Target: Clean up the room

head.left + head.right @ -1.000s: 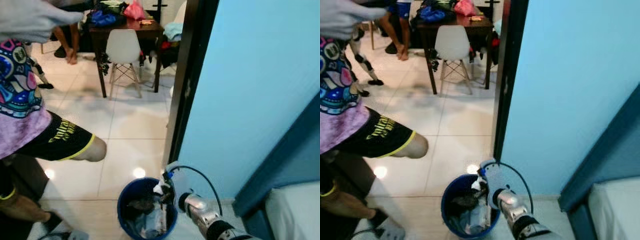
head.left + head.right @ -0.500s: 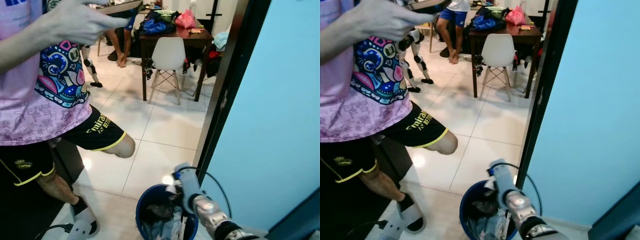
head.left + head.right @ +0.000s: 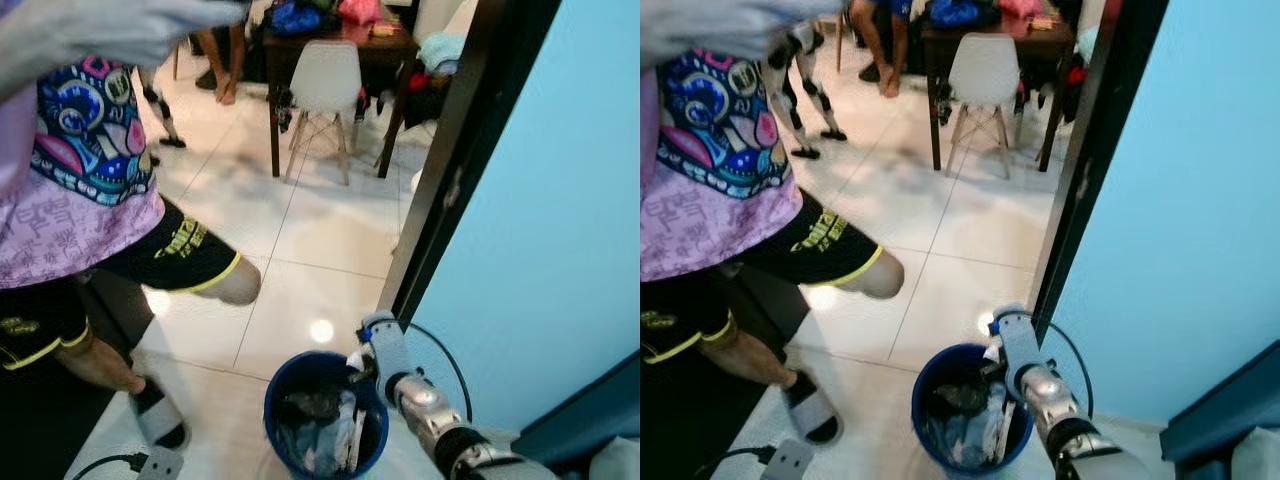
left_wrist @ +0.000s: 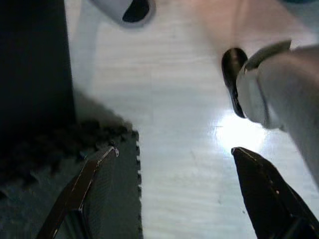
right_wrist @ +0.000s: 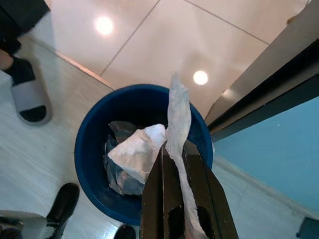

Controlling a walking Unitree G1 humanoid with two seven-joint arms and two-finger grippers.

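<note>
A blue bin [image 3: 283, 385] with crumpled paper and plastic inside stands on the floor by the door frame. My right gripper [image 3: 362, 360] hangs over its far right rim. In the right wrist view that gripper [image 5: 174, 149] is shut on a white tissue [image 5: 178, 112], which trails up from the fingers and folds out over the bin's [image 5: 87, 142] opening. My left gripper [image 4: 174, 154] is open, low over the pale floor at the edge of a dark foam mat [image 4: 60, 164], with nothing between its fingers.
A person in a pink patterned shirt and black shorts [image 3: 150, 262] stands close on the left, one sandal [image 3: 158, 420] near the bin. The dark door frame [image 3: 455, 170] and blue wall [image 3: 560, 220] close the right side. A white chair [image 3: 322, 85] and wooden table [image 3: 345, 40] stand beyond.
The camera has tilted and shifted, so the whole scene moved. My right gripper stays over the bin with the tissue. The person's raised hand has gone up toward the frame's top.
</note>
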